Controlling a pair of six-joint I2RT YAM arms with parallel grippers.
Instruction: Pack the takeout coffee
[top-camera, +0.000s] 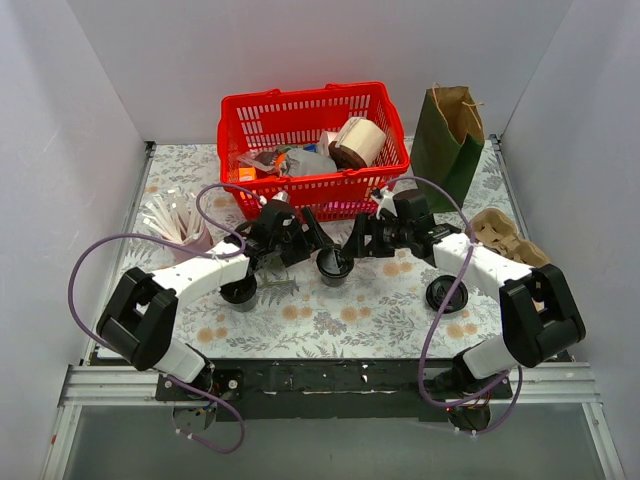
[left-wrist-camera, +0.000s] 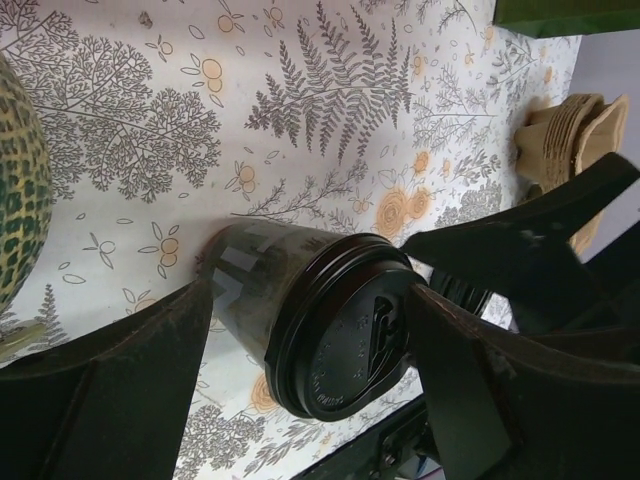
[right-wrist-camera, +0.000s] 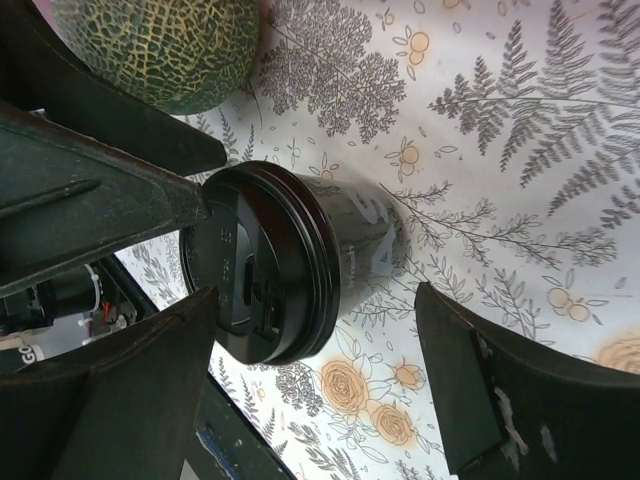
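- The coffee (top-camera: 334, 265), a black cup with its sip lid on, stands upright in the middle of the floral counter (top-camera: 350, 322), just in front of a red basket (top-camera: 300, 98). The two arms meet over it from either side.
- The left fingers (left-wrist-camera: 110, 385) flank the cup, one at its wall and the other at the lid's rim. Both look to be touching, but the views do not show whether they are gripping it.
- The right fingers (right-wrist-camera: 110, 400) stand open. One sits just beside the lid's rim and the other is well apart from the cup, with bare cloth between them.
- From the right wrist, one of the left fingers is seen lying against the lid's edge.
- A green, netted, melon-like ball (right-wrist-camera: 160, 50) rests on the cloth near the cup.
- A tan tray (top-camera: 510, 238) lies at the counter's right edge, and a loose black lid (top-camera: 445, 293) sits nearer the right arm.
- A green paper bag (top-camera: 447, 140) stands at the right rear, just beside the basket, which holds a jumble of packets.
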